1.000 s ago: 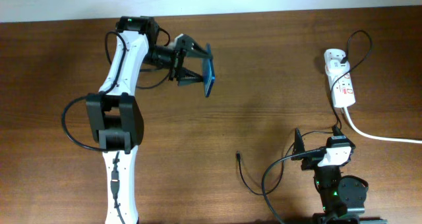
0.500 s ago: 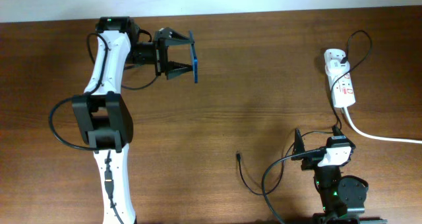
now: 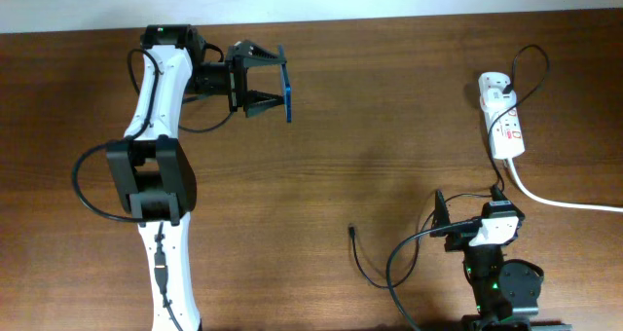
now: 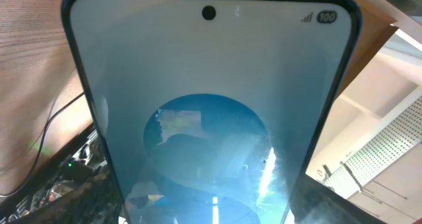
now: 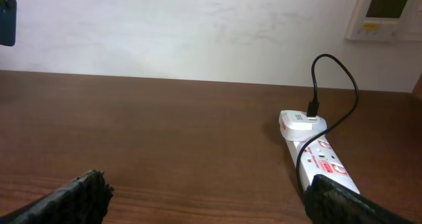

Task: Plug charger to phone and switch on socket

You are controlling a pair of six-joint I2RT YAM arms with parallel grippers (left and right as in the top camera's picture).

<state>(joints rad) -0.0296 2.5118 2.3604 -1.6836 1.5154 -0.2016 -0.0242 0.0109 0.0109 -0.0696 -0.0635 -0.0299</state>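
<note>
The white left arm (image 3: 158, 102) reaches from the near edge to the far left of the brown wooden desk (image 3: 389, 127), its wrist turned level toward the right. The left claw (image 3: 276, 83) is clamped on a slim black-edged smartphone (image 3: 286, 84) with a bright blue screen, held on edge above the desk. The right arm (image 3: 492, 273) sits folded low at the near right edge, with the right claw (image 5: 208, 201) spread wide and holding nothing. It faces the elongated white power strip (image 3: 502, 117) with red-marked switches, far right. The thin black charger cable (image 3: 352, 236) lies loose on the desk just left of that arm.
</note>
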